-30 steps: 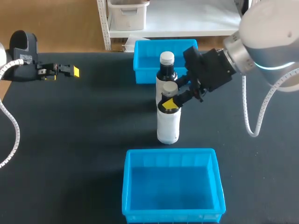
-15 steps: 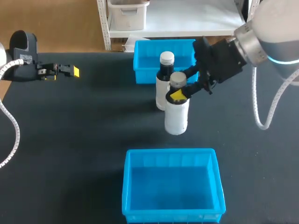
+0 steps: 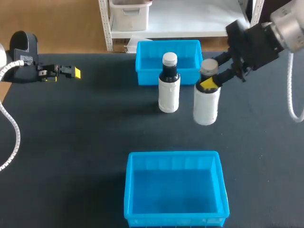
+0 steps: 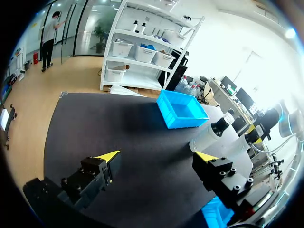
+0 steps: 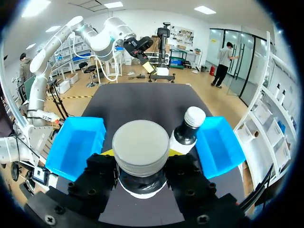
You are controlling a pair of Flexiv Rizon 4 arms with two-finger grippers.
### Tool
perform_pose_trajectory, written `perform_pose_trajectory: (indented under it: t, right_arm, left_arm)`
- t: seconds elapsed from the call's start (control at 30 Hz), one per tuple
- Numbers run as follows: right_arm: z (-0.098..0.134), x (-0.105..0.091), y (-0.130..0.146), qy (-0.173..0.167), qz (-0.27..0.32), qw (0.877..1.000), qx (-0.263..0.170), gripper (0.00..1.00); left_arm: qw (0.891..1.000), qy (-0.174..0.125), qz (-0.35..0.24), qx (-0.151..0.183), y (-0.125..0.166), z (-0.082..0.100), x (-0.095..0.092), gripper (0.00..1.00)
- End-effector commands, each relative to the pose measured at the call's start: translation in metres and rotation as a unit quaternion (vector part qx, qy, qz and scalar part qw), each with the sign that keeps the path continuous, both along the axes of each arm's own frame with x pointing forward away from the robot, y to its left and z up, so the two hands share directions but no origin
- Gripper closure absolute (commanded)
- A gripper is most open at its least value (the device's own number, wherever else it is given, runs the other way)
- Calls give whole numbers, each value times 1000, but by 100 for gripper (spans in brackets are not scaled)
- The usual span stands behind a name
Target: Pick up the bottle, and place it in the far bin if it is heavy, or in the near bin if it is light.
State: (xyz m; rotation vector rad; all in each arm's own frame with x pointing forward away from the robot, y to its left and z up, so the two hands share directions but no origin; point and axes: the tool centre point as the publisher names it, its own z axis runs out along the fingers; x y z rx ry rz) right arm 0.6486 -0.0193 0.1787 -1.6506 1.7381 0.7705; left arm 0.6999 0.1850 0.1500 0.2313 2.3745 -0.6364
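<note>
My right gripper (image 3: 210, 81) is shut on the neck of a white bottle with a grey cap (image 3: 206, 102), which hangs above the table to the right of a second bottle. In the right wrist view the held bottle's cap (image 5: 140, 146) fills the space between the fingers of my right gripper (image 5: 141, 159). The second bottle (image 3: 168, 83), dark-necked with a white label and cap, stands upright in front of the far bin (image 3: 147, 64). The near bin (image 3: 174, 190) sits at the front. My left gripper (image 4: 156, 159) stands open at the table's far left, nothing between its fingers.
The standing bottle (image 5: 188, 129) is beside the held one, in front of the far bin (image 5: 219, 147). The near bin (image 5: 76, 145) lies on the other side. Bare black tabletop (image 3: 85, 133) spreads across the left and middle.
My right gripper has lifted the white bottle off the table and carried it to the right and farther back, away from the standing bottle. The left arm has not moved.
</note>
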Motion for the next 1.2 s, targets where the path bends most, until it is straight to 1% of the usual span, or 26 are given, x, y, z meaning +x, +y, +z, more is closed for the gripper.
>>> perform_pose_trajectory:
  t: [0.03,0.4,0.6,0.77,1.0,1.2]
  right_arm:
    - [15,0,-18,-1,-2,1000,-1,100]
    - [31,23,-52,-6,-17,1000,-13,100]
    - [41,42,-65,-9,-20,1000,-16,100]
    - [49,59,-70,-11,-18,1000,-15,100]
    - [53,94,-71,-10,-11,1000,-14,100]
    - [57,132,-64,-5,-6,1000,-17,100]
  left_arm:
    - [1000,0,0,0,0,0,0,0]
    - [1000,0,0,0,0,0,0,0]
    - [1000,0,0,0,0,0,0,0]
    - [1000,0,0,0,0,0,0,0]
    - [1000,0,0,0,0,0,0,0]
    - [1000,0,0,0,0,0,0,0]
